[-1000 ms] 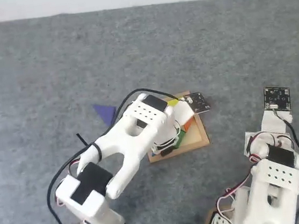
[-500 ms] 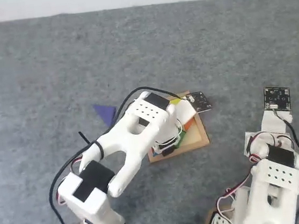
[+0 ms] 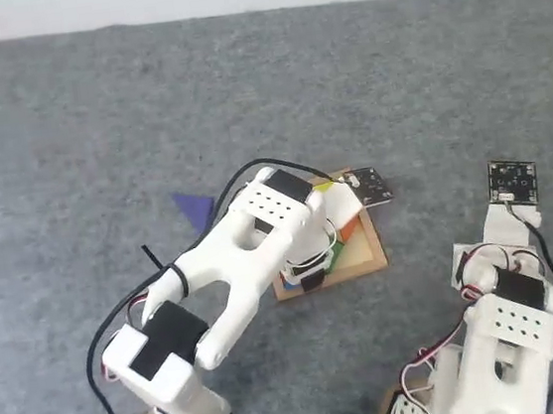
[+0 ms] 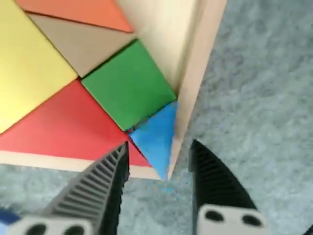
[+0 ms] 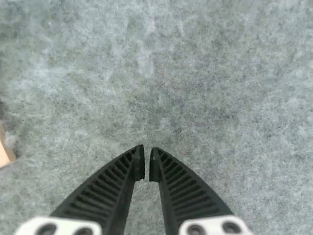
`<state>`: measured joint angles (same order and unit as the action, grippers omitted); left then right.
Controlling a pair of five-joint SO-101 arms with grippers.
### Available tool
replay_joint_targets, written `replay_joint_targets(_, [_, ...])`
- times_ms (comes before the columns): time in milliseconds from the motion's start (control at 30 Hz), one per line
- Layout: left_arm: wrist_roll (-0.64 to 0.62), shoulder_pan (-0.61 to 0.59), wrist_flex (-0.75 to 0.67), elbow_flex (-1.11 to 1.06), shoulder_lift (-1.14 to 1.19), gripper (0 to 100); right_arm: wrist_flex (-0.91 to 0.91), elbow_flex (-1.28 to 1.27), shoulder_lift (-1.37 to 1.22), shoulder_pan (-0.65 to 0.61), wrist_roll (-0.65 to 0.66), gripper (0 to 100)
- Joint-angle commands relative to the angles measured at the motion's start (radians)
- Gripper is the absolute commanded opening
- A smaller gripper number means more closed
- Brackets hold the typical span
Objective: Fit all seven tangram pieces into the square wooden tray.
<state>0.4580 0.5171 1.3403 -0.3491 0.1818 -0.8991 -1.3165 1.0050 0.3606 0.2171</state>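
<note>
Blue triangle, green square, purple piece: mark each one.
Blue triangle (image 4: 157, 134): left wrist view, middle of its face.
Green square (image 4: 128, 85): left wrist view, centre of its face.
Purple piece (image 3: 195, 210): high view, its middle.

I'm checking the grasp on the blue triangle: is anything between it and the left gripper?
Yes, the tray's wall. The open left gripper straddles the blue triangle in the corner of the wooden tray. The tray's wall runs along one edge of the triangle, between it and one finger.
</note>
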Motion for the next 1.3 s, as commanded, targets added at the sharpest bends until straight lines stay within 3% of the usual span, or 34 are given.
replay_joint_targets(0, [-0.011,-0.005,0.011,0.042,-0.06,22,0.018,0.011,0.002,-0.008,0.011,3.5])
replay_joint_targets(233, [-0.011,-0.023,0.011,0.048,-0.069,22,0.018,0.011,0.002,-0.008,0.011,3.5])
replay_joint_targets(500, [0.008,-0.133,-0.015,0.059,-0.069,22,0.018,0.009,0.002,-0.008,0.011,3.5])
replay_joint_targets(1267, [0.017,-0.144,-0.173,-0.081,-0.083,22,0.018,0.009,0.002,-0.008,0.011,3.5])
